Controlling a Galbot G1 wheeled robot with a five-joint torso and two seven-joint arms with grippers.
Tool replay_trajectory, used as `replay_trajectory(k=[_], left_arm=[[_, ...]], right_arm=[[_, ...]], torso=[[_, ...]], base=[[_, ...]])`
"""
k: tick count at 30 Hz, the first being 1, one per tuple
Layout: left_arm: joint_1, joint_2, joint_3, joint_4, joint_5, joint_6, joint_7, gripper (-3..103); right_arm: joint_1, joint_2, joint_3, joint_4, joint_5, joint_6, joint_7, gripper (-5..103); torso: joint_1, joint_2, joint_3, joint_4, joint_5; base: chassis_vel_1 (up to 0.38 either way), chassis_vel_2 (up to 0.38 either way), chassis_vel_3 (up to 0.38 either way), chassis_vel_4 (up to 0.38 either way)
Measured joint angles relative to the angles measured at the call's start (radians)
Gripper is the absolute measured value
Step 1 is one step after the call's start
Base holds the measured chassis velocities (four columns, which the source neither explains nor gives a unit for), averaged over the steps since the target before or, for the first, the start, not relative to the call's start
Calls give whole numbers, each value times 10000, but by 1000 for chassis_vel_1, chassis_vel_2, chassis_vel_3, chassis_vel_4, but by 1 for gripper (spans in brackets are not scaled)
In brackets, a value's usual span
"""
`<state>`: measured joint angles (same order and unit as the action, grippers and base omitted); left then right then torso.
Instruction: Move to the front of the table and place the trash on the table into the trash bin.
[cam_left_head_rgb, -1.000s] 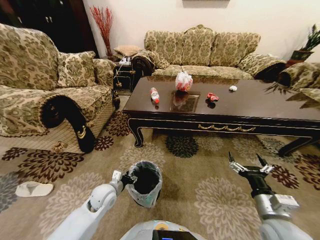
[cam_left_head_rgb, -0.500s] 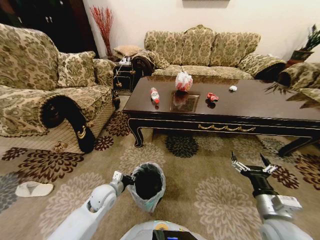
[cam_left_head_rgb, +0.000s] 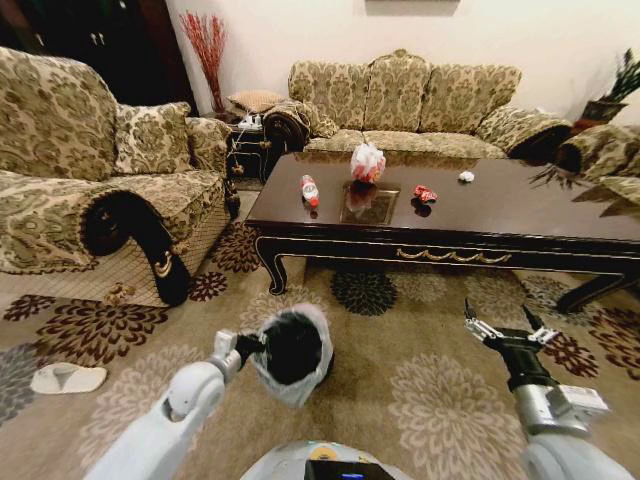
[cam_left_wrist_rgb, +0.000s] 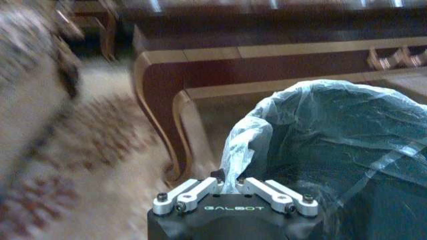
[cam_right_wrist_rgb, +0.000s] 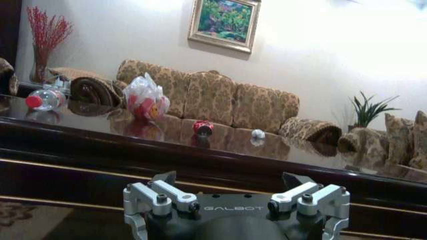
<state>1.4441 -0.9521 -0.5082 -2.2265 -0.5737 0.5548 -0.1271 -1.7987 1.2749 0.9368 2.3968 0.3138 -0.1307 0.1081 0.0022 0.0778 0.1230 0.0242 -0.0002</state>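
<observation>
My left pincer (cam_left_head_rgb: 243, 347): clamped on the liner rim of the trash bin (cam_left_head_rgb: 291, 352), held tilted above the carpet, near the table (cam_left_head_rgb: 520, 215).
My right pincer (cam_left_head_rgb: 501, 326): spread open, empty, near-right of the table.
Trash: bag bundle (cam_left_head_rgb: 367, 162), bottle (cam_left_head_rgb: 310, 190), red wrapper (cam_left_head_rgb: 425, 194), paper wad (cam_left_head_rgb: 466, 177) lie on the tabletop.

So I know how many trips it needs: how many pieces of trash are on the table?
4, all on the table: bottle leftmost, bag bundle, red wrapper, paper wad rightmost. None looks hidden.
</observation>
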Motion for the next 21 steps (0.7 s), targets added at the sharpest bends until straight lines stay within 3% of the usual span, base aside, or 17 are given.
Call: replay_trajectory(k=[2,5,10,12,21], left_arm=[[214,186,-529,-626,-283,8,-443,3],[476,392,-1141,-1240,-621,-44,-581,3],[514,419,-1338,-1472,-731,-203,-750,3],[489,403,-1377,-1608,-740,-110,-1108,3],[532,458,-1434,-1608,-701,118,-1206,3]], right_arm=[[76,-89,51,11,106,-90,37,100],[223,-173,68,-40,163,-114,99,100],[266,-155,45,-50,167,-115,100,100],[267,-122,32,-70,169,-108,68,100],[275,-121,55,-165,191,-66,36,100]], torso=[[0,0,-1,1,3],[0,0,0,2,3],[5,46,38,2,0],[27,183,150,1,0],[88,503,413,2,1]], base=[[0,0,0,0],[0,0,0,0],[0,0,0,0],[0,0,0,0],[0,0,0,0]])
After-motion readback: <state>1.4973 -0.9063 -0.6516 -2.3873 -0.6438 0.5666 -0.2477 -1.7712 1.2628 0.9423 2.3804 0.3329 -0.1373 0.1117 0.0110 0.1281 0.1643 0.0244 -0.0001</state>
